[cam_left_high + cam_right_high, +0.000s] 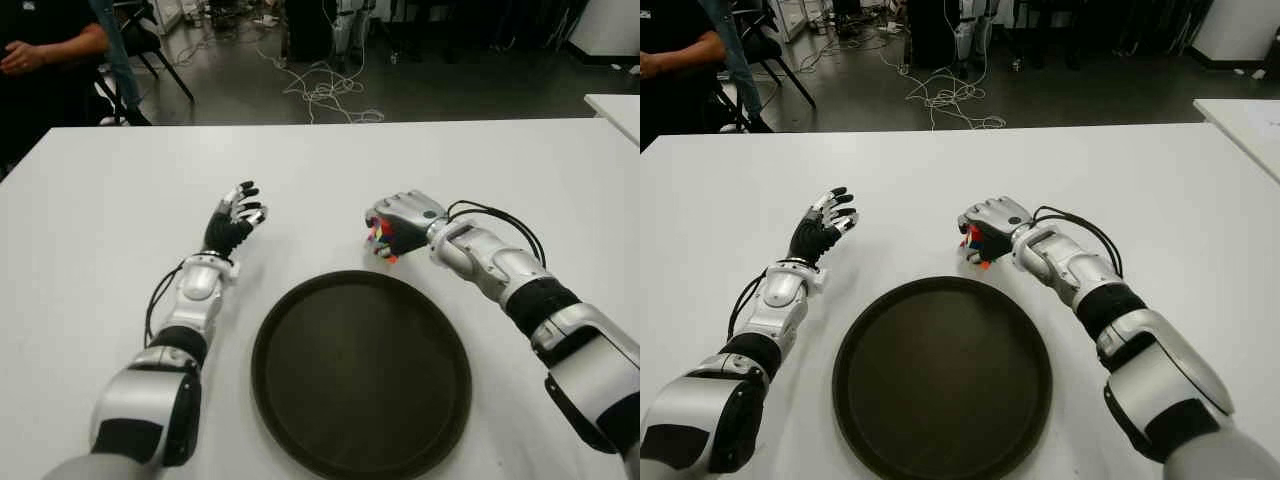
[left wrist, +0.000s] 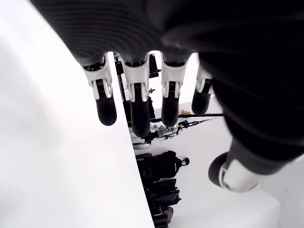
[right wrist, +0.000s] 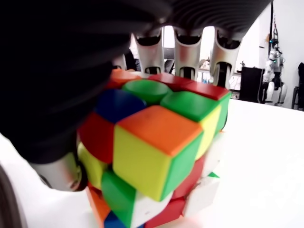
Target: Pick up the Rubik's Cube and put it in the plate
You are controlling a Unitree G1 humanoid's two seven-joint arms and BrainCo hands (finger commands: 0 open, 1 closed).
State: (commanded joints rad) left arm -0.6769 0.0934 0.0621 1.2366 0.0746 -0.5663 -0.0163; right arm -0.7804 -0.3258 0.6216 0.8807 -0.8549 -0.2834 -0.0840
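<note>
My right hand (image 1: pixel 400 225) grips the multicoloured plastic Rubik's Cube (image 3: pixel 156 142) just beyond the round dark plate (image 1: pixel 300 400) on the white table (image 1: pixel 100 220). My left hand (image 1: pixel 232 222) hovers left of the plate, fingers spread, empty.

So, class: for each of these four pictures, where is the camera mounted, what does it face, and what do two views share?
Left eye view: head camera, looking down at the white table, round dark plate and both arms.
Right eye view: same scene, shifted slightly.
Left wrist view: on the left wrist, facing the open left hand.
Right wrist view: on the right wrist, facing the right hand gripping the multicoloured Rubik's Cube, also visible from the head.
</note>
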